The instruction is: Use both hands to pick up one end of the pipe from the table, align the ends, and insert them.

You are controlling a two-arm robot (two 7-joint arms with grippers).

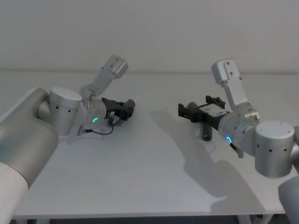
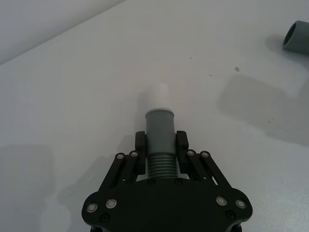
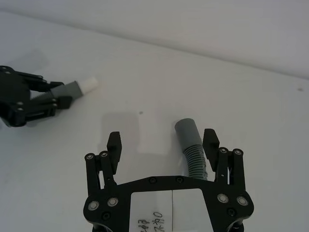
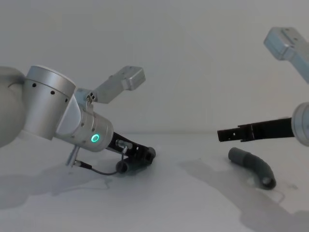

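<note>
- Toward the right edge of the table [image 1: 140, 177], the curved pipe piece [image 4: 251, 164] lay on the surface.
- The right claw [image 3: 162, 140] hovered just above it, fingers spread wide, clear of the piece.
- Farther back, toward the left edge, the left claw [image 2: 161, 140] sat low over the table, clamped on the ribs of the white-tipped pipe piece [image 2: 159, 126], with its collar and whitish tip [image 2: 158, 94] sticking out past the fingers.

Both the left end effector [image 2: 161, 141] and the right end effector [image 3: 162, 140] are black. The left pipe piece [image 2: 159, 129] is dark grey, ribbed, with a white tip [image 2: 158, 95]; the right pipe piece [image 3: 189, 139] is grey and ribbed. The worktop [image 1: 149, 179] is plain white.
</note>
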